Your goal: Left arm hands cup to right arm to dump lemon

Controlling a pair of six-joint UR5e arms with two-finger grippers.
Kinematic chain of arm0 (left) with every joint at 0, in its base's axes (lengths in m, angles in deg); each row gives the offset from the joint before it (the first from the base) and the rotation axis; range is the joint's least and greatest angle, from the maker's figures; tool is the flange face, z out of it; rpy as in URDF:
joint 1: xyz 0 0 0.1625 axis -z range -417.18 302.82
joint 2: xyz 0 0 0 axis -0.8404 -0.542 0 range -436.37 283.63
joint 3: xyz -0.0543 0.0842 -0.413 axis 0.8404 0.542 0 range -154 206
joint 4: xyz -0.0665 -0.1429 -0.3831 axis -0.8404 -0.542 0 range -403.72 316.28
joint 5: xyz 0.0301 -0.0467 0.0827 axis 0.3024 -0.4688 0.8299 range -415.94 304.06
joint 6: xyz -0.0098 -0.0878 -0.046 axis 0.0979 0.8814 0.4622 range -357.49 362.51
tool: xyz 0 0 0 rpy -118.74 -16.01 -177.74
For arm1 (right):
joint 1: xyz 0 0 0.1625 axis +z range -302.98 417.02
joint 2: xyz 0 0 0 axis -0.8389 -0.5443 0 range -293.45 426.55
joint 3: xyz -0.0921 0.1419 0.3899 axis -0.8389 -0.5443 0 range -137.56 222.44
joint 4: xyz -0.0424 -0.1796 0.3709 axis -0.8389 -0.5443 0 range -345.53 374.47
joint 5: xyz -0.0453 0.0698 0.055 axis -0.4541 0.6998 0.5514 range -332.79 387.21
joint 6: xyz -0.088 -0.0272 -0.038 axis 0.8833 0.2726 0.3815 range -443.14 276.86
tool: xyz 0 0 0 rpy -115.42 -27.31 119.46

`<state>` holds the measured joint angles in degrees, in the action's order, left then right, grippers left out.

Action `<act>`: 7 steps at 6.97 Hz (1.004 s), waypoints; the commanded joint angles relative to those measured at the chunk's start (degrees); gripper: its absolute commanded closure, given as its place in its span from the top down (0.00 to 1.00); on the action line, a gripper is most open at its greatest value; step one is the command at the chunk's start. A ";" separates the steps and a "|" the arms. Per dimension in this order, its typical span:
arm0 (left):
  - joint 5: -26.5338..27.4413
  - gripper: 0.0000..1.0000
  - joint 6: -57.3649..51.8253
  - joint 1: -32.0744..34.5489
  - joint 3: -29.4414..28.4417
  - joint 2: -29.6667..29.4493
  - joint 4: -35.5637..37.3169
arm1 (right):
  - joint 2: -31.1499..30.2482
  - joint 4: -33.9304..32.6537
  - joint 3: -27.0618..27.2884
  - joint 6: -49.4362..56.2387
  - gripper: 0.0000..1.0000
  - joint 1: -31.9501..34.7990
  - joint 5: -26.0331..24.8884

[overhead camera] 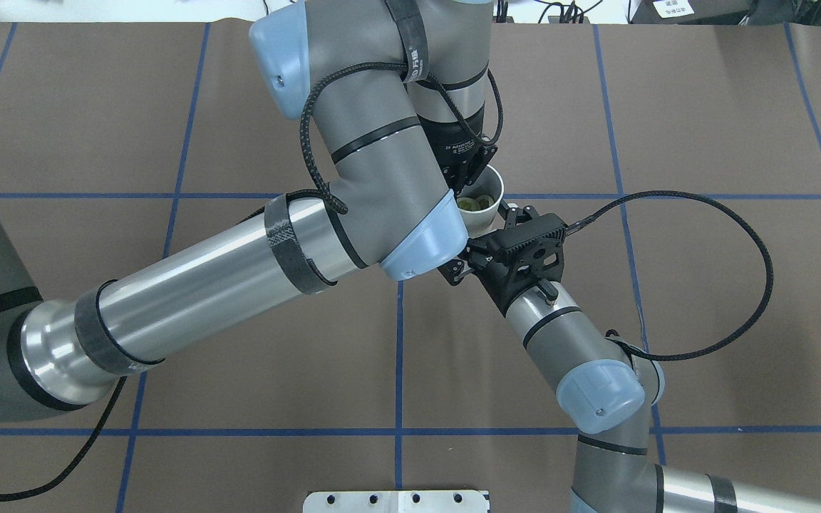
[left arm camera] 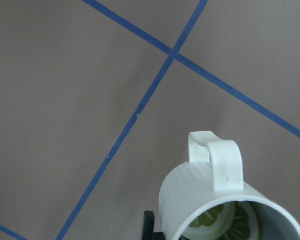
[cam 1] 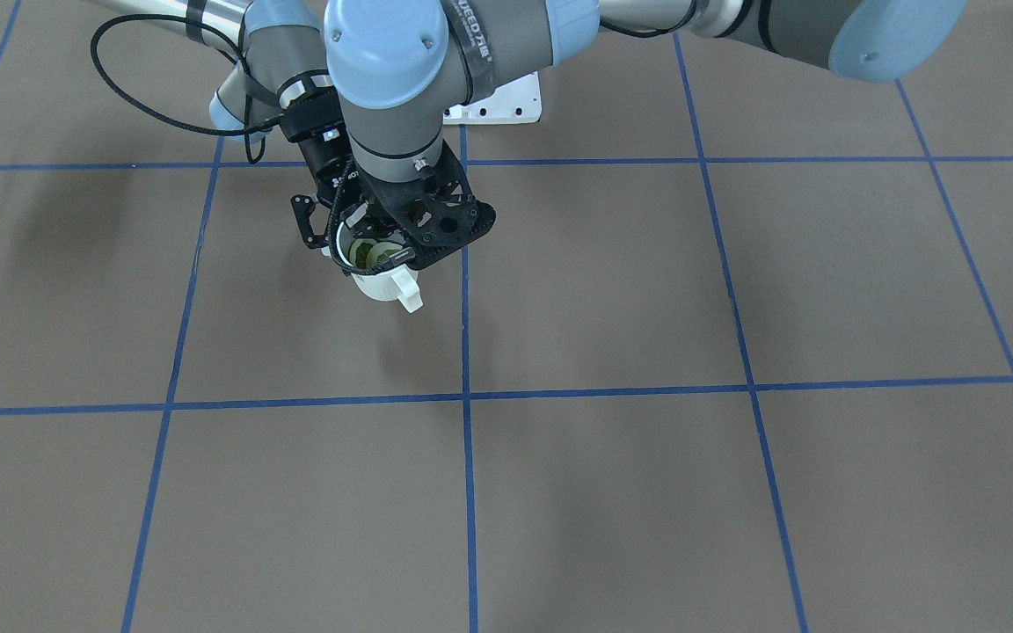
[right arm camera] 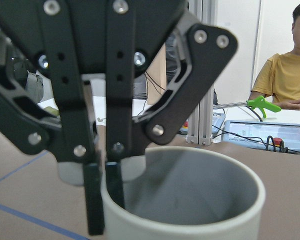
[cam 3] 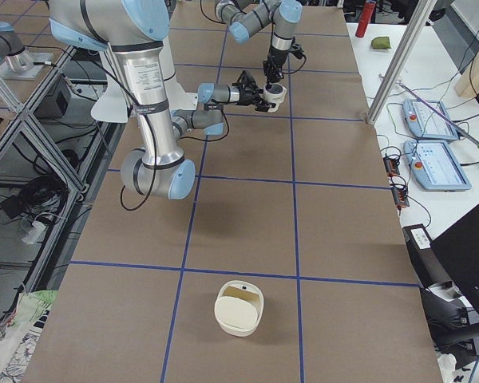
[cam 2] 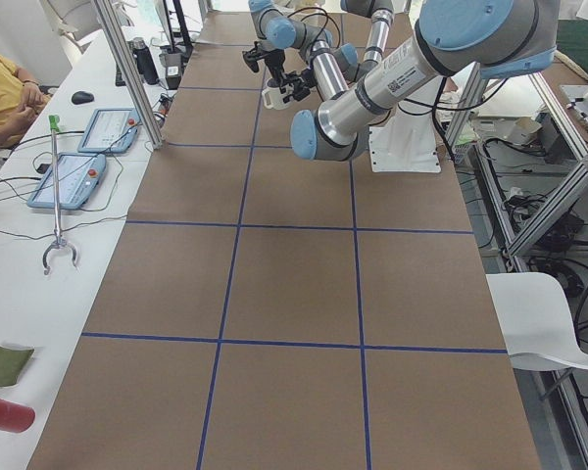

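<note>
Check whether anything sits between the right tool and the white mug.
Nothing visible. The black, open right tool sits right beside the small white mug. The black left tool pinches its rim from above, and the squarish loop handle points away.

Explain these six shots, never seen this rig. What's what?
It's a two-armed robot at a brown, blue-taped table. The shots are one from the front, one overhead from behind the robot, one from each table end, and one from a camera on each wrist. The left gripper pinches the rim of a white cup from above. Lemon slices lie inside the cup. The right gripper is open beside the cup and is not gripping it. A cream tub sits on the table, seen from the right end.
</note>
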<state>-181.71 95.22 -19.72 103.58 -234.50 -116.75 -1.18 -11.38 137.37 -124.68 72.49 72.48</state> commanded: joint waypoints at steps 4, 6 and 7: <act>-0.09 0.00 0.62 -0.54 0.99 0.10 0.00 | 0.06 -0.16 -0.10 0.15 0.93 0.18 -0.01; 0.00 0.58 0.71 -0.54 1.87 0.54 0.00 | -0.03 -0.16 -0.10 0.32 0.43 0.26 0.17; 0.00 1.00 0.71 -0.54 3.09 0.28 0.09 | 0.06 -0.16 -0.10 0.32 0.33 0.26 0.17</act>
<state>-181.74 95.91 -20.27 105.61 -234.15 -116.74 -1.14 -11.52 137.27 -124.42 72.72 72.61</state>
